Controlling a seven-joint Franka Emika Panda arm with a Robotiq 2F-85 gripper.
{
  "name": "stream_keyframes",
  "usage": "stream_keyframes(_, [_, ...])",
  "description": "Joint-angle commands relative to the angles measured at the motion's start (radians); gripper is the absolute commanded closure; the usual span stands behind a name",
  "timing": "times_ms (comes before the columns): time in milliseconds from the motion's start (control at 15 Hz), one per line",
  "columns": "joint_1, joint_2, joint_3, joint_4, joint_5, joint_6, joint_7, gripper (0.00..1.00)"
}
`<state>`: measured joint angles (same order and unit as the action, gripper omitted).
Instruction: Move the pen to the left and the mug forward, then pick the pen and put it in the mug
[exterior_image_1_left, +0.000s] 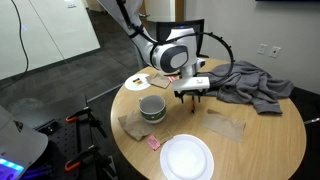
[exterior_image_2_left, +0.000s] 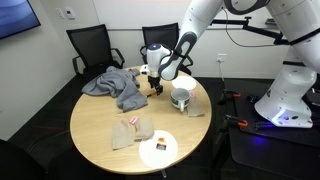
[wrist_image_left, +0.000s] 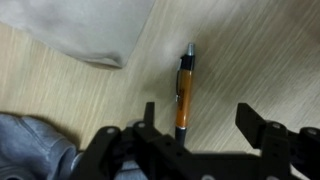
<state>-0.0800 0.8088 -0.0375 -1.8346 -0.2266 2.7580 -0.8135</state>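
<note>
The pen (wrist_image_left: 184, 92) is orange with dark ends and lies flat on the wooden table in the wrist view, its lower end between my fingers, nearer the left finger. My gripper (wrist_image_left: 200, 118) is open, hovering low over the pen. In both exterior views the gripper (exterior_image_1_left: 191, 96) (exterior_image_2_left: 154, 88) hangs over the table next to the grey cloth; the pen is small but can be made out there. The mug (exterior_image_1_left: 152, 107) (exterior_image_2_left: 182, 97) is a squat off-white cup standing apart from the gripper.
A crumpled grey cloth (exterior_image_1_left: 250, 85) (exterior_image_2_left: 115, 85) lies on the round wooden table (exterior_image_1_left: 265, 140). A large white plate (exterior_image_1_left: 187, 157) (exterior_image_2_left: 158, 149) sits near the edge. Tan paper pieces (exterior_image_1_left: 225, 126), a small saucer (exterior_image_1_left: 137, 82) and a pink scrap (exterior_image_1_left: 153, 144) lie about. Office chairs stand behind.
</note>
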Motion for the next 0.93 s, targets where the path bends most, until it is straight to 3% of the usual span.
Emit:
stream_keyframes(0, [-0.005, 0.023, 0.009, 0.049, -0.027, -0.055, 0.038, 0.16])
stream_keyframes(333, [-0.013, 0.048, 0.02, 0.093, -0.015, -0.125, 0.032, 0.22])
stream_keyframes(467, [-0.018, 0.056, 0.028, 0.113, -0.007, -0.164, 0.027, 0.3])
stream_keyframes(533, [-0.022, 0.06, 0.033, 0.124, -0.003, -0.187, 0.025, 0.38])
stream_keyframes(600, [-0.024, 0.064, 0.037, 0.136, 0.0, -0.209, 0.023, 0.52])
stream_keyframes(867, [-0.027, 0.079, 0.05, 0.179, 0.009, -0.287, 0.019, 0.83])
